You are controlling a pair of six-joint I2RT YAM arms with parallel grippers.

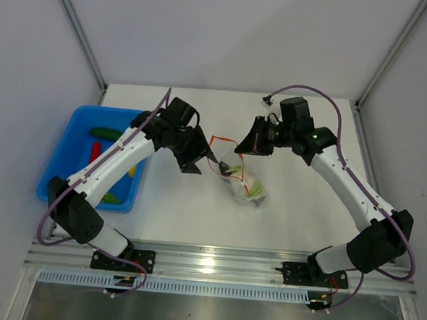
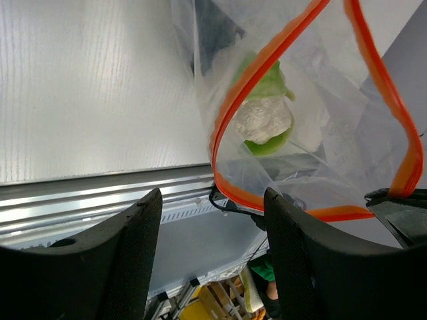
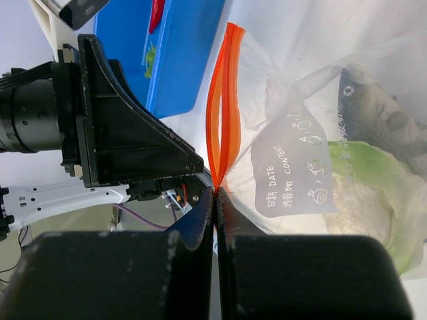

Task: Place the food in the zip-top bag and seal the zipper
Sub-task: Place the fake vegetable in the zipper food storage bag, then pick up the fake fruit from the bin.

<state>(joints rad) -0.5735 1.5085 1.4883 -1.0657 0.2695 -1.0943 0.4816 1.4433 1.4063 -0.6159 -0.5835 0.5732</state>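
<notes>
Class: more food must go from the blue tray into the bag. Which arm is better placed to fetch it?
Left. The left pincer is open, empty and nearer the blue tray; the right pincer is clamped on the zipper, holding the bag.

Overhead camera looks down from behind; both wrist cameras (from opposite sides) view the zip-top bag [image 2: 320, 133] closely

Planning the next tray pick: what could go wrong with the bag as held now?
The right claw pinches just one end of the zipper, so the zip-top bag may slip or its mouth sag shut. The open left claw sits at that mouth and might snag it moving off.
</notes>
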